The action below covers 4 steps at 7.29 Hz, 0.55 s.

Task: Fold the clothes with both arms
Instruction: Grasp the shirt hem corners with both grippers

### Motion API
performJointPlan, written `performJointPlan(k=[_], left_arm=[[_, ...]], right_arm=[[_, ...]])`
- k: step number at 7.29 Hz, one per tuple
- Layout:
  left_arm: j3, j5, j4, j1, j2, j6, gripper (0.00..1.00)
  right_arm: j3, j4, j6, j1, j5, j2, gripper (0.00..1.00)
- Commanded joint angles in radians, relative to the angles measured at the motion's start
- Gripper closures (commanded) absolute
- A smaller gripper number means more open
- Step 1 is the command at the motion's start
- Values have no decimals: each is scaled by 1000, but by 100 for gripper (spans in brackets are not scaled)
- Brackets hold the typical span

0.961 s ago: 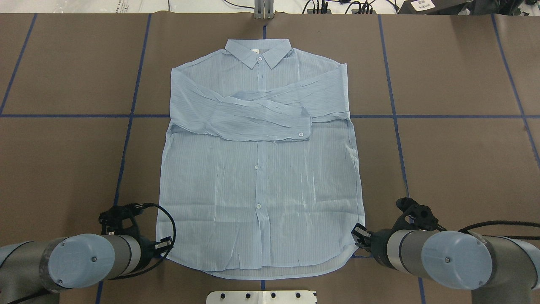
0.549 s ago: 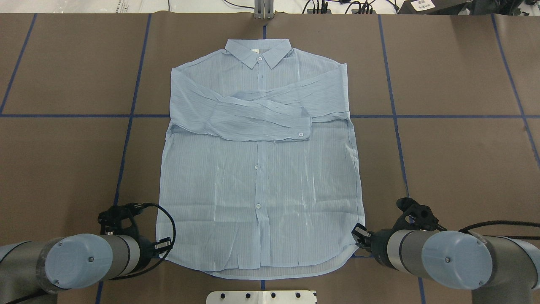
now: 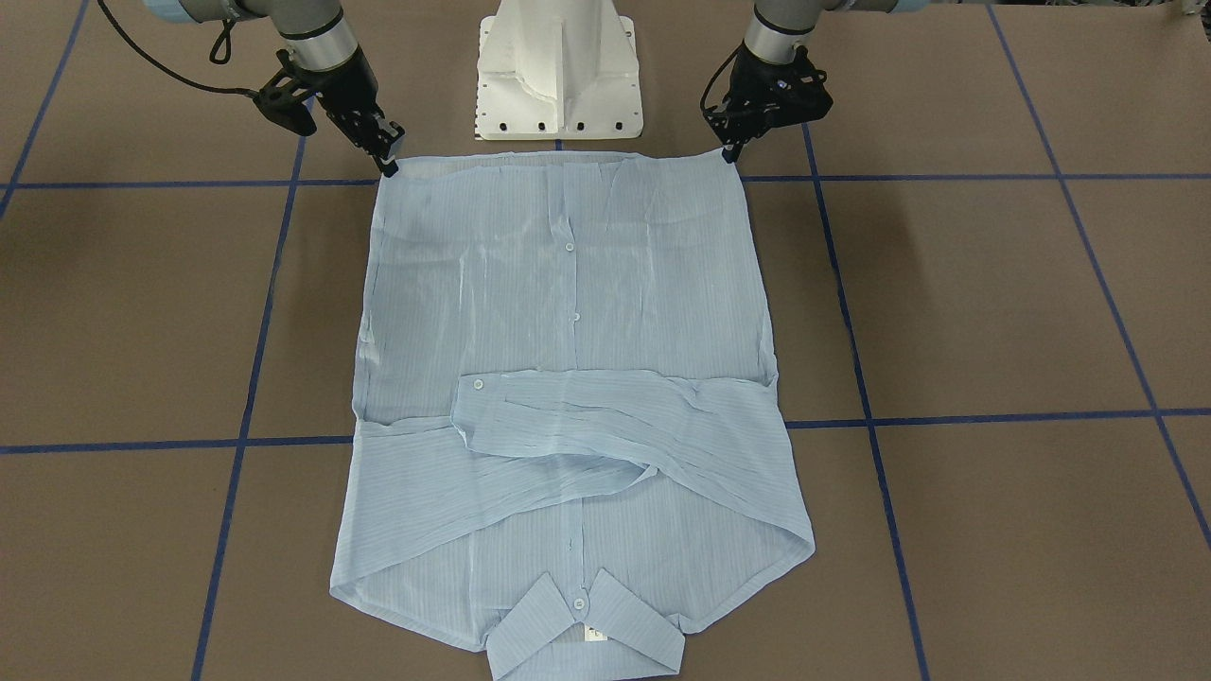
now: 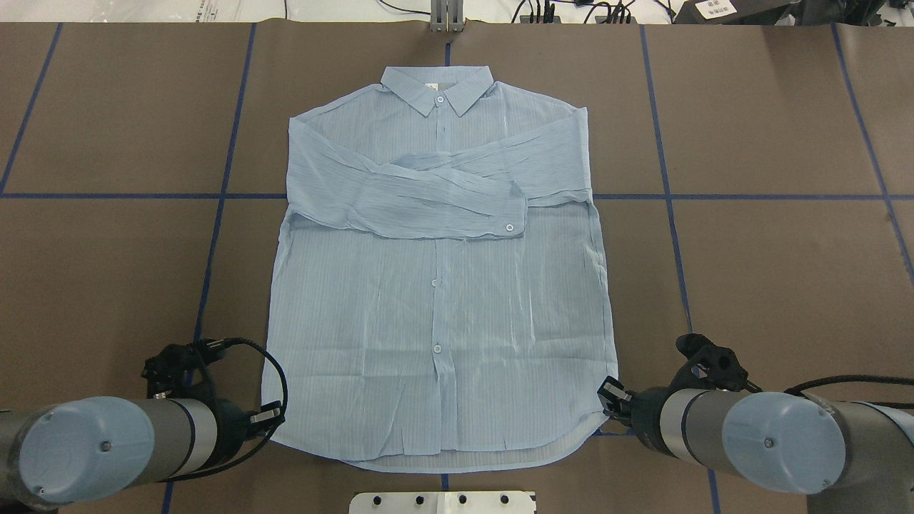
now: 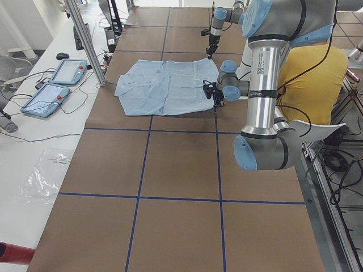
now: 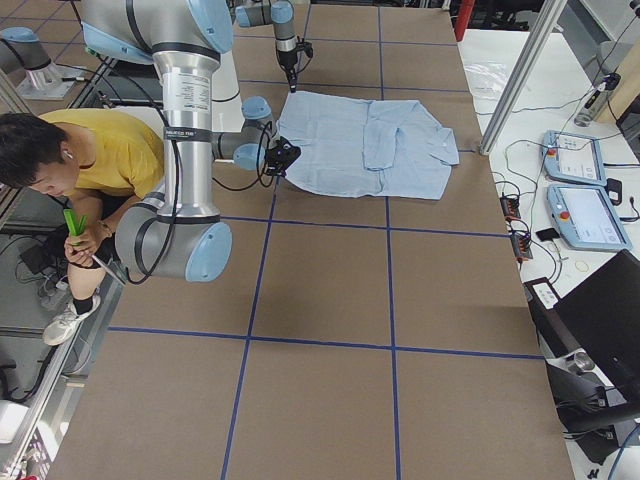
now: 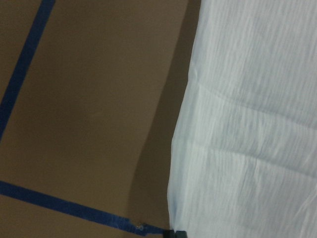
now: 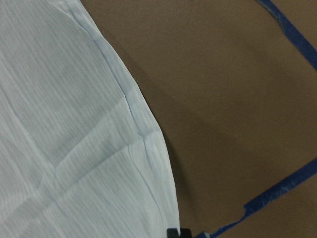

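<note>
The shirt (image 4: 435, 300) lies flat over the middle of the table (image 4: 771, 271), collar toward the far edge, so a gripper could pass over it anywhere. Bare brown surface runs wide on both sides, out to the left and right edges and into both far corners.

The tight spot is the near edge. There the left gripper (image 3: 731, 151) and right gripper (image 3: 388, 163) each pinch a hem corner, their arms reaching in low. The white pedestal base (image 3: 558, 85) stands between them, just beside the hem.

A grey metal post (image 4: 446, 18) rises at the middle of the far edge. A person in yellow (image 6: 110, 150) sits beyond the near edge.
</note>
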Motion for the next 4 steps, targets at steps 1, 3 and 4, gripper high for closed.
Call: performJointPlan(k=[1,3,4], left_arm=[[-128,-27,68,-1,10,-25,100],[-220,-85,77,-69,-7,-23,100],[-210,-174,77,-182,-60,-8,100]], right_arm=[[115,-2,36,-31,-1,-54,100],[216,-87,24,29,11,-56,100],[234,-100,20,94,21,-51,100]])
